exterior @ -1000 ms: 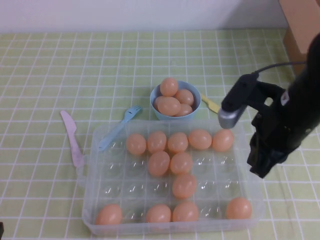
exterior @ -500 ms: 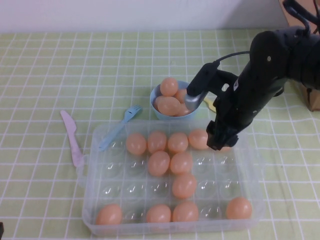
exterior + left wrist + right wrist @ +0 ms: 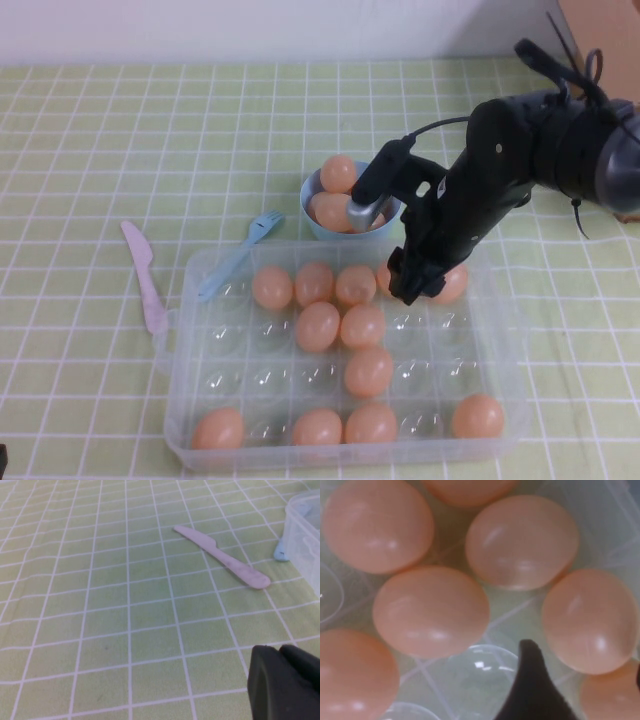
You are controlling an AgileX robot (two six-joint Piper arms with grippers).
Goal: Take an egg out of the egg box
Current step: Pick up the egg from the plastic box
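The clear egg box (image 3: 186, 400) lies at the front of the table with several peach-orange eggs in its cups. My right gripper (image 3: 408, 286) hangs low over the back row, between the egg (image 3: 453, 284) at that row's right end and its neighbour, which it mostly hides. In the right wrist view the right gripper (image 3: 585, 680) is open. One dark finger (image 3: 530, 685) stands beside an egg (image 3: 590, 620), over a clear cup (image 3: 480, 665). It holds nothing. My left gripper (image 3: 285, 680) is shut and empty above the tablecloth, left of the box (image 3: 305, 535).
A light-blue bowl (image 3: 320, 226) heaped with eggs stands just behind the box, close to my right arm. A blue fork (image 3: 236, 256) leans on the box's back left corner. A pale pink knife (image 3: 144, 276) lies to its left and also shows in the left wrist view (image 3: 220, 557).
My right arm has swung from the box's right side leftward and down. Its gripper is now over the back row of eggs. The eggs and left arm have not moved.
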